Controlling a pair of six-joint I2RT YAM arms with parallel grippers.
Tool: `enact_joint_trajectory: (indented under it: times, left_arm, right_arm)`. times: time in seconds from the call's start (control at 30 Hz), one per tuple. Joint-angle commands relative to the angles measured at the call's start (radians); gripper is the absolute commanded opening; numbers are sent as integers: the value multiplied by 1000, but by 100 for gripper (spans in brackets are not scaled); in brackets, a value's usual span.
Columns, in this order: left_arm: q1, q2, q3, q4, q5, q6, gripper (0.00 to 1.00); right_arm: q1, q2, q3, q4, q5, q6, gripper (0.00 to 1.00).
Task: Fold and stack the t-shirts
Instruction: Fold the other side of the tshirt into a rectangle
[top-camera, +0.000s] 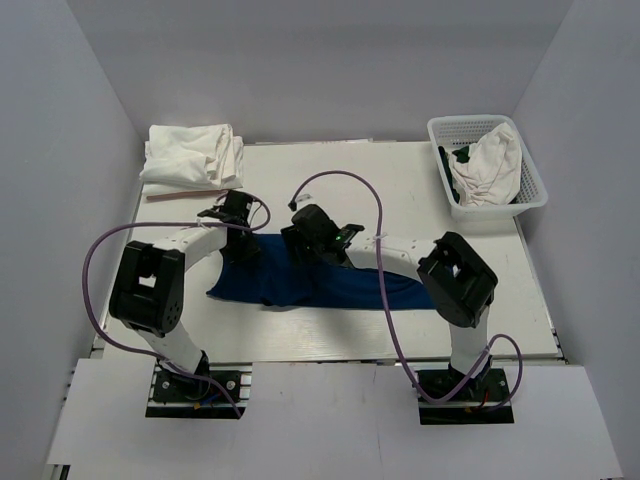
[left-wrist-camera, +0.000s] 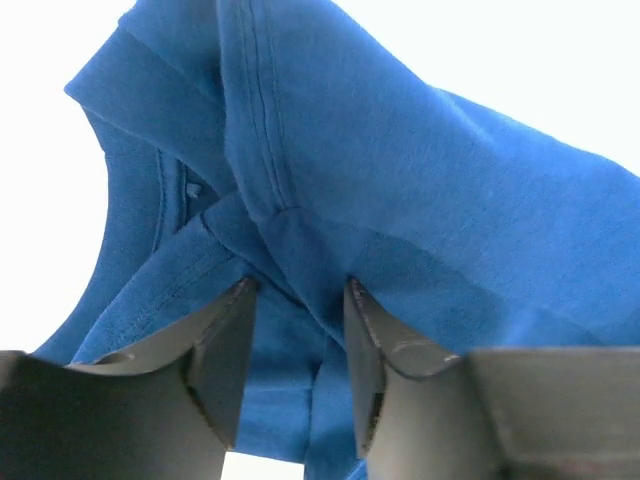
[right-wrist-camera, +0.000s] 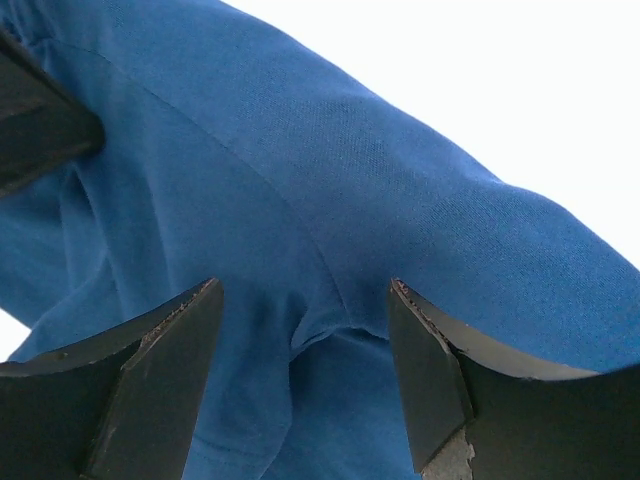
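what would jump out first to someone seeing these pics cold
The dark blue t-shirt spread across the middle of the table, with both grippers down on it: the left gripper straddles a bunched fold, the right gripper stands open over smoother cloth. After that, the white t-shirts piled at the far left corner and the white basket at far right with pale cloth in it.

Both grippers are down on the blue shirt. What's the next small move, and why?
Probably close both grippers. The left gripper and the right gripper each straddle a raised fold of the blue shirt, and both sets of jaws stand apart, so nothing is pinched yet.
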Motion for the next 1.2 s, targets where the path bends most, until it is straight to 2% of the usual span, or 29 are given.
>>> enact_joint_trajectory:
  times: [0.0, 0.1, 0.2, 0.23, 0.5, 0.6, 0.63, 0.67, 0.77, 0.9, 1.17]
  left_arm:
    - [11, -39, 59, 42, 1, 3, 50]
    - [20, -39, 89, 71, -8, 3, 38]
    - [20, -14, 115, 82, 4, 3, 12]
    - [20, -1, 115, 82, 15, 3, 0]
    - [29, 3, 127, 96, 15, 45, 0]
    - [29, -19, 152, 8, 15, 45, 0]
    - [29, -19, 141, -2, 15, 45, 5]
    - [29, -37, 127, -2, 27, 45, 21]
    - [29, -69, 52, 51, 66, 45, 33]
    - [29, -28, 70, 60, 84, 45, 40]
    - [29, 45, 104, 39, 103, 45, 39]
  right_arm:
    - [-6, 15, 45, -1, 22, 0, 72]
    - [-6, 25, 51, -3, 28, 8, 72]
    - [-6, 34, 59, -7, 28, -3, 72]
    - [-8, 32, 62, -10, 36, -5, 72]
    - [-9, 29, 57, -17, 44, -6, 72]
    - [-9, 23, 62, -23, 44, -9, 68]
    - [-8, 23, 65, -18, 44, -11, 68]
    - [-8, 25, 62, -15, 45, -9, 68]
    - [-9, 31, 69, -23, 53, -6, 68]
    - [-8, 14, 62, -29, 56, -8, 68]
    - [-27, -48, 31, -24, 105, 0, 68]
